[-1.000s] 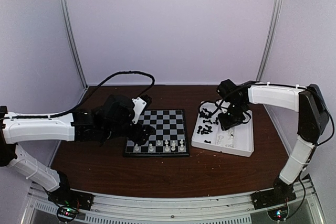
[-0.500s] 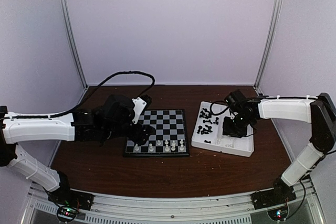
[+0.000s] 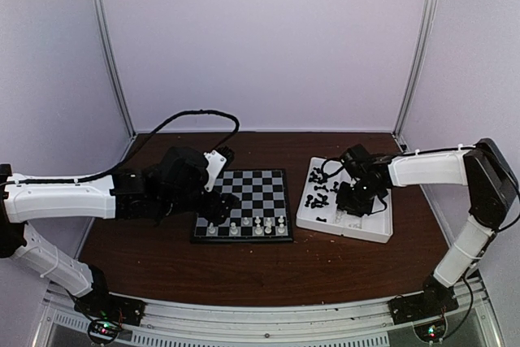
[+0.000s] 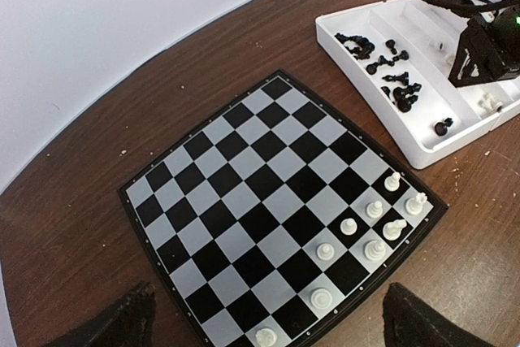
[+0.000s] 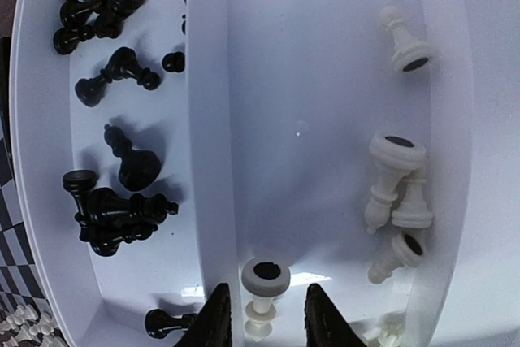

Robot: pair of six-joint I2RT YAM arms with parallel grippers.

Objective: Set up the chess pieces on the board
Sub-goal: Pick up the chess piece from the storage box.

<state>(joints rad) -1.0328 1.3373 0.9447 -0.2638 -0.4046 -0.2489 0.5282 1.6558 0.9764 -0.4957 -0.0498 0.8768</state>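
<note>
**Right tool straddling a toppled white piece in the tray**

In the right wrist view the right tool (image 5: 264, 323) stands partly spread. The white piece (image 5: 266, 278) lies directly between its fingers with a sliver of gap on each side, so nothing is clamped yet. The piece lies on its side with its long axis running 12 to 6 and its base toward 12, so closing should pinch it across its width. Other loose white pieces (image 5: 398, 193) sit clear at 2 o'clock. The black pieces (image 5: 114, 209) lie at 10 o'clock beyond the divider (image 5: 210, 119) of the tray (image 3: 357, 232). The divider rises just beside the left finger and looks like the only obstacle. The board (image 4: 236, 201) lies at 9 o'clock from the tray, with set white pieces (image 3: 258, 225) along its 6 o'clock rows. The left tool (image 3: 215, 206) hangs wide open, holding nothing, over the board's 9 o'clock edge.
</note>
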